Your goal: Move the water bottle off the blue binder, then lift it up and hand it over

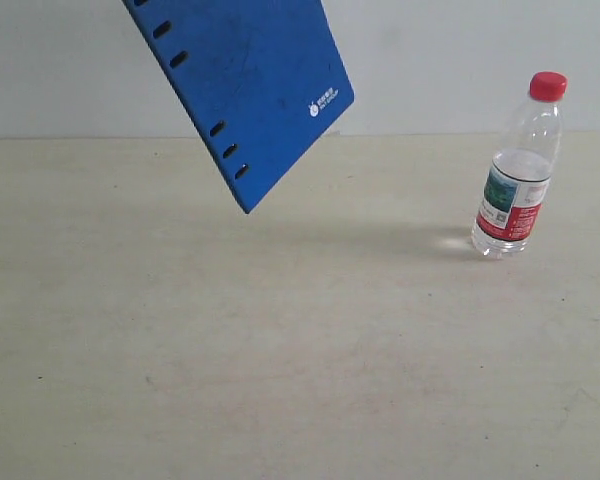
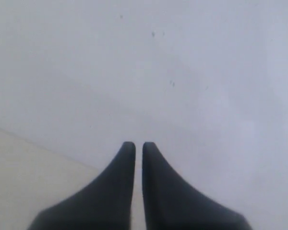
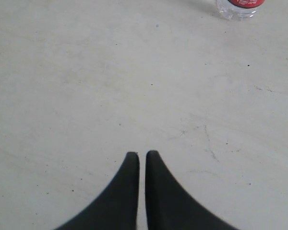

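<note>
The water bottle [image 1: 517, 170] stands upright on the table at the right, red cap on top, apart from the binder. Only its base [image 3: 240, 7] shows in the right wrist view, far ahead of my right gripper [image 3: 142, 153], which hangs shut and empty above the bare tabletop. The blue binder [image 1: 245, 85] is up in the air at the upper left, tilted, one corner pointing down; what holds it is out of view. My left gripper [image 2: 138, 143] is shut with nothing in it, facing a pale wall. Neither gripper appears in the exterior view.
The beige tabletop [image 1: 280, 350] spreads across the exterior view, with a pale wall [image 1: 430, 60] behind it. A table edge [image 2: 29, 143] meets the wall in the left wrist view.
</note>
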